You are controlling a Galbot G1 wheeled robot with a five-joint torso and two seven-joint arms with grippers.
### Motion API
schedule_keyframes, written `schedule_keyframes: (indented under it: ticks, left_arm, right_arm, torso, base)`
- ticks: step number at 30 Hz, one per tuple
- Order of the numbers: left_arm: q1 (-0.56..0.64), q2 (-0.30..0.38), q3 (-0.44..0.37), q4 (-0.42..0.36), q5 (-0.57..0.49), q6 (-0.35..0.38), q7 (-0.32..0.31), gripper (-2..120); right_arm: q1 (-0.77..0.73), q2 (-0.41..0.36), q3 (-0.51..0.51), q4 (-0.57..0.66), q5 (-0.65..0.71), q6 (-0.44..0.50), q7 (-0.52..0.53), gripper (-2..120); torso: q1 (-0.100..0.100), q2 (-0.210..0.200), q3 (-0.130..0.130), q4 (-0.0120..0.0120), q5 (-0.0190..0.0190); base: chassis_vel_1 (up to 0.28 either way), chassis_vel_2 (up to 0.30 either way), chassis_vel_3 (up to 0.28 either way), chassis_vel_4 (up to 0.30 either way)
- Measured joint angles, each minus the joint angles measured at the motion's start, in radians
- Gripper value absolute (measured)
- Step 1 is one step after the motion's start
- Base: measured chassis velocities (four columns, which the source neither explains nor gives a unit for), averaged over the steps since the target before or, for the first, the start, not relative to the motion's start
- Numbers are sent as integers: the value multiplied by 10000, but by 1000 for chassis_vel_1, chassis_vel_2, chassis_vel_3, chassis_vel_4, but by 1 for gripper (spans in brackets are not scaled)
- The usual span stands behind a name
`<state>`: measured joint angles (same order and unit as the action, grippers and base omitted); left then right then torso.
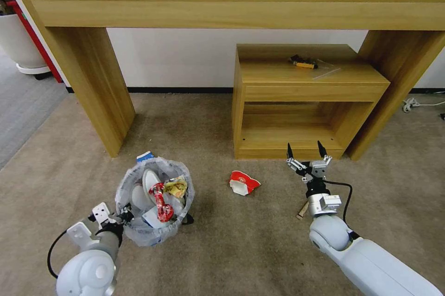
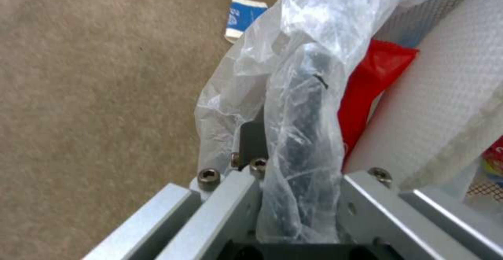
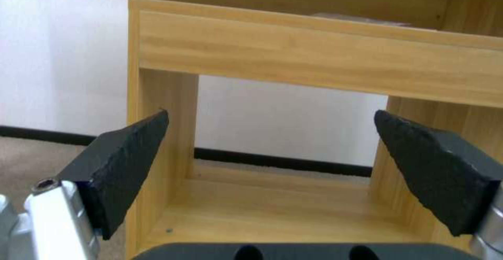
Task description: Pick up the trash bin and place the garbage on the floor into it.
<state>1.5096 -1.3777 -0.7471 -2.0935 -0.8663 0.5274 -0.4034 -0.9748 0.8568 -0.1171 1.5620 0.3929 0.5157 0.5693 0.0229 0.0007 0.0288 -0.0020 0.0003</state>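
Left gripper (image 1: 121,217) clenched on the bagged rim of the bin (image 1: 154,203), which hangs well filled off the floor (image 1: 259,240). Right of it lies the red-white cup (image 1: 243,182). Right gripper (image 1: 306,152), jaws released and empty, hovers before the low shelf (image 1: 306,97); it should descend squarely over the cup, bin held steady.

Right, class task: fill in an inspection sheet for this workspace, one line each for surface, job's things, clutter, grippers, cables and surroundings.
Surface: beige carpet floor.
Job's things: trash bin holds slippers and wrappers; red-white cup, blue-white carton and wooden stick lie on the carpet.
Clutter: small items on the low shelf unit.
Grippers: left gripper clamps the bin's rim; right gripper open, empty, facing the shelf unit.
Cables: white cable by the wall.
Surroundings: long wooden table, white plant pot.
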Motion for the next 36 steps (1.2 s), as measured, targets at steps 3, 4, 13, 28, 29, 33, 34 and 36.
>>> schedule_keyframes:
  ticks: [3, 4, 13, 28, 29, 33, 34, 36]
  left_arm:
    - [56, 111, -208, -27, -117, 7, -5, 0]
    - [73, 137, -260, -48, -147, 7, -8, 0]
    - [84, 48, -227, -35, -133, 1, -7, 0]
    - [36, -26, -182, 30, -78, -23, 0, 0]
    - [36, -26, -182, 30, -78, -23, 0, 0]
    - [24, -9, -240, 3, -124, -24, 1, 0]
    - [24, -9, -240, 3, -124, -24, 1, 0]
    - [25, 10, -281, -21, -154, -24, 1, 0]
  right_arm:
    - [4, 35, -51, -91, -15, -1, 0, 100]
    - [27, 77, -88, -225, -123, 54, -2, 100]
    - [139, 134, -266, -315, -104, 47, 24, 98]
    - [158, 128, -346, -421, -176, 185, -19, 91]
    - [158, 128, -346, -421, -176, 185, -19, 91]
    - [179, 161, -405, -427, -278, 179, -25, 92]
    - [179, 161, -405, -427, -278, 179, -25, 92]
    - [183, 163, -415, -428, -279, 178, -27, 92]
  torso:
    - [0, -1, 0, 1, -2]
    - [0, 0, 0, 1, 1]
    - [0, 0, 0, 0, -2]
    - [0, 0, 0, 1, 0]
    - [0, 0, 0, 1, 0]
    - [0, -2, 1, 0, -1]
    - [0, -2, 1, 0, -1]
    - [0, -2, 0, 0, 0]
  base:
    - [0, 0, 0, 0]
    - [0, 0, 0, 0]
    - [43, 41, -39, -45]
    - [77, 81, -84, -81]
    - [65, 61, -63, -39]
    - [69, 62, -57, -53]
    - [67, 69, -50, -64]
    - [71, 68, -60, -68]
